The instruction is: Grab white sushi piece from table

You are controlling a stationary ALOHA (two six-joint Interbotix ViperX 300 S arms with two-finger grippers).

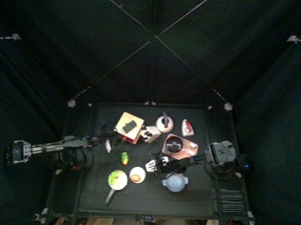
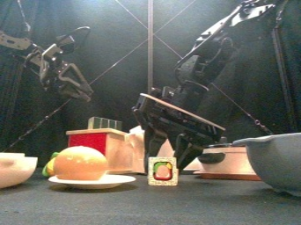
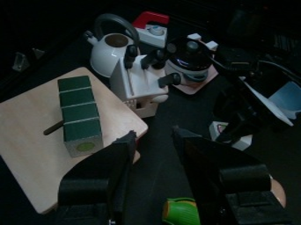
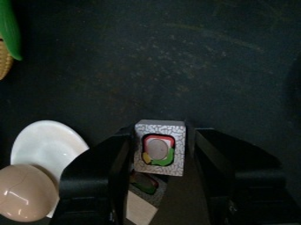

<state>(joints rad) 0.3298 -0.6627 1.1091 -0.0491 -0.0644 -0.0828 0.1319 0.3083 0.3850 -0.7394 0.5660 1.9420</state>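
Note:
The white sushi piece [image 4: 160,148] is a small white cube with a red and green centre. It stands on the black table [image 4: 223,61] near the middle, also seen as the sushi piece [image 2: 163,171]. My right gripper [image 4: 163,141] hangs straight over it. Its jaws stand open, one on each side of the cube, with only narrow gaps to its sides. From the front, the right gripper [image 2: 171,151] sits just above the piece. My left gripper [image 3: 153,145] hovers open and empty at the table's left, near a wooden board.
A white dish with an orange blob [image 2: 83,167] sits just left of the sushi and a pale bowl [image 2: 276,163] to its right. A red box [image 2: 100,142] stands behind. The wooden board with green blocks [image 3: 70,114] and a white teapot [image 3: 112,53] lie near the left arm.

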